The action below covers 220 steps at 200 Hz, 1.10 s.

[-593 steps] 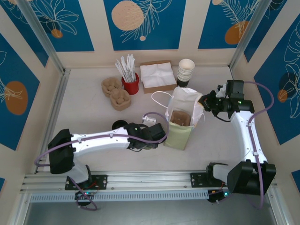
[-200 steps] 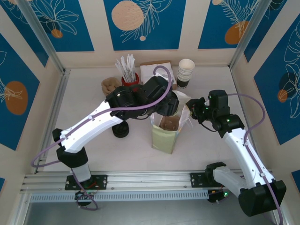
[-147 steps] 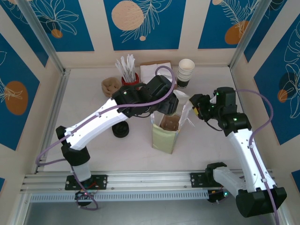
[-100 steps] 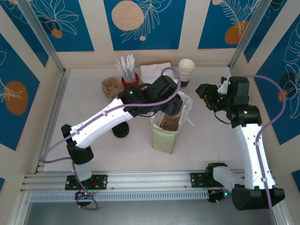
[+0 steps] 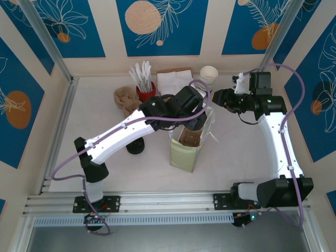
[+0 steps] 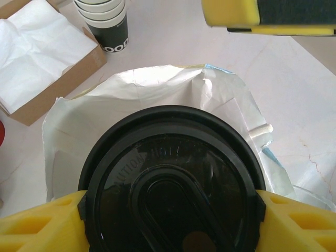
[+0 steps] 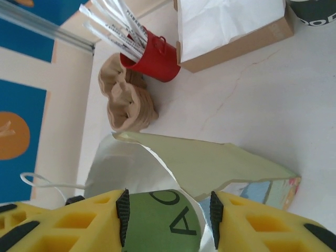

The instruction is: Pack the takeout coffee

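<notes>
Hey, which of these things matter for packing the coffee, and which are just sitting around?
For the job: coffee, bag.

Lying about: napkin box, straw cup, stacked cups, loose lid, pulp trays.

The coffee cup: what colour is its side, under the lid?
The cup's side is olive green with dark letters, best seen in the right wrist view.
</notes>
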{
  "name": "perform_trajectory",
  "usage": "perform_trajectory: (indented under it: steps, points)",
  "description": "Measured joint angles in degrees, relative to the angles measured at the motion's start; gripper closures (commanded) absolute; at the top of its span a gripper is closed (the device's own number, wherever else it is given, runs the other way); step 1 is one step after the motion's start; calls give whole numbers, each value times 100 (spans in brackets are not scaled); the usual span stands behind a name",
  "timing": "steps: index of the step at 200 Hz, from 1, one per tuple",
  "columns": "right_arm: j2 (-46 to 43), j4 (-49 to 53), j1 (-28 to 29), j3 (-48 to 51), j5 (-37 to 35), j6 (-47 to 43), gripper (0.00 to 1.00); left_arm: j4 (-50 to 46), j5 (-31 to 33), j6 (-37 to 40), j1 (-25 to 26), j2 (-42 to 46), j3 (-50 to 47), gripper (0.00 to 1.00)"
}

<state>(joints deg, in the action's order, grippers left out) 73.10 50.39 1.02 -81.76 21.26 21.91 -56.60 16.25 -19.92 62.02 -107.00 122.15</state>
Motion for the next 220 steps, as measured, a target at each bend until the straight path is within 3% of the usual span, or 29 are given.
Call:
perform_trajectory:
  steps: [82, 173, 220]
  points:
    - [11, -144, 597, 105, -42, -2345, 47, 356, -188, 146, -190, 79, -1137, 29]
    - [1185, 387, 852, -791, 109, -3766, 45, 501, -415, 146, -229, 323, -1143, 28]
    - [1609, 647, 949, -901, 192, -4151, 53, 498, -428, 142, -251, 323, -1143, 28]
